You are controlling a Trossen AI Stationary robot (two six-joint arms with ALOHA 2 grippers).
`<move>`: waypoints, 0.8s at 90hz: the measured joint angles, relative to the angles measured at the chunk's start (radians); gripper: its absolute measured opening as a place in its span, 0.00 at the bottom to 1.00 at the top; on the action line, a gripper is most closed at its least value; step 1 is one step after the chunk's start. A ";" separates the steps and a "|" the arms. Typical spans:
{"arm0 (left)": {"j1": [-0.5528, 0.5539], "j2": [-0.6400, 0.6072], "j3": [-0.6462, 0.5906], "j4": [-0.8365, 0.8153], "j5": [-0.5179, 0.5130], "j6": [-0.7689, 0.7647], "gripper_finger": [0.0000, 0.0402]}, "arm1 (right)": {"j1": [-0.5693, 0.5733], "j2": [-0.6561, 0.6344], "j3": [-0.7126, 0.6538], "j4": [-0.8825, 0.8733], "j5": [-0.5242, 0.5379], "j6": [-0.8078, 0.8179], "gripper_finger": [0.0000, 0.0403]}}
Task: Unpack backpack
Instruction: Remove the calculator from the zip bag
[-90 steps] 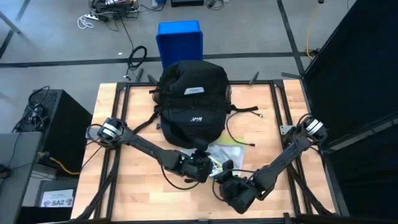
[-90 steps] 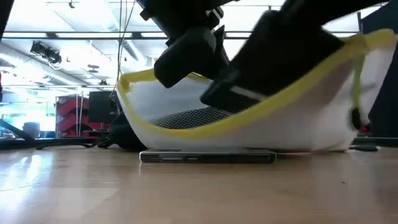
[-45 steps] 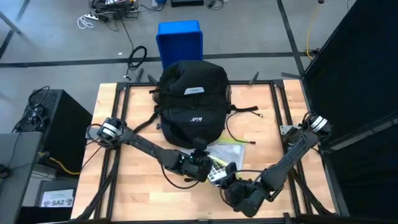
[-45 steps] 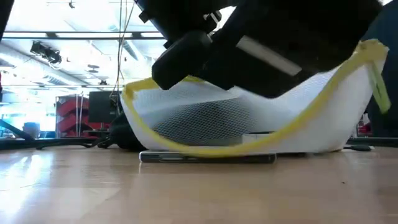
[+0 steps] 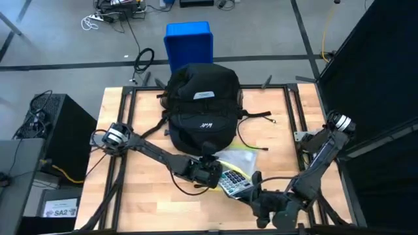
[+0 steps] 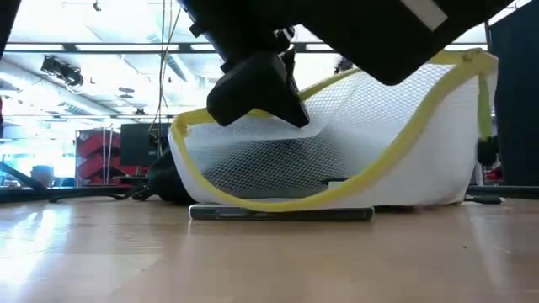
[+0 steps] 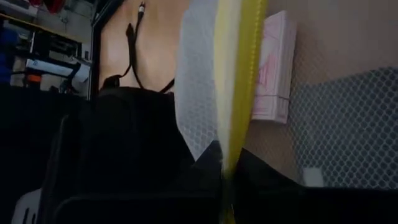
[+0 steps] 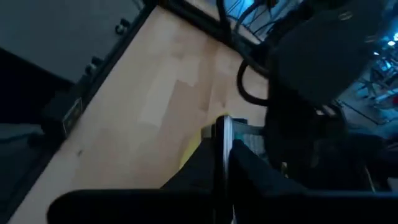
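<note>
Holding the yellow-edged white mesh pouch (image 5: pixel 240 158) pinched in the left end effector (image 5: pixel 210 173); right end effector (image 5: pixel 256 194) grips a grey calculator (image 5: pixel 232 181). Big black fabric backpack (image 5: pixel 202 108) sits mid-desk. Next: probably set the calculator down.

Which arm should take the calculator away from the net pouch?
Right. Its gripper is right beside the calculator, while the left gripper is busy holding up the pouch by its yellow rim.
</note>
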 joint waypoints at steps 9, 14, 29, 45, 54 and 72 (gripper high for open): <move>0.003 0.000 0.000 -0.011 0.007 -0.012 0.00 | -0.001 -0.007 0.000 -0.011 0.000 0.024 0.00; 0.005 0.000 -0.001 -0.014 0.010 -0.023 0.00 | -0.002 -0.009 0.000 -0.004 0.000 0.028 0.00; 0.006 0.001 -0.001 -0.018 0.018 -0.024 0.00 | -0.002 -0.012 0.000 0.016 -0.023 0.049 0.00; 0.005 0.003 -0.002 -0.025 0.028 -0.020 0.00 | 0.004 -0.014 0.000 0.107 -0.096 -0.002 0.00; 0.005 0.003 -0.003 -0.027 0.028 -0.019 0.00 | 0.013 -0.015 0.000 0.099 -0.109 0.013 0.00; 0.006 0.003 -0.003 -0.056 0.026 -0.024 0.00 | 0.017 -0.015 0.000 0.028 -0.098 0.094 0.00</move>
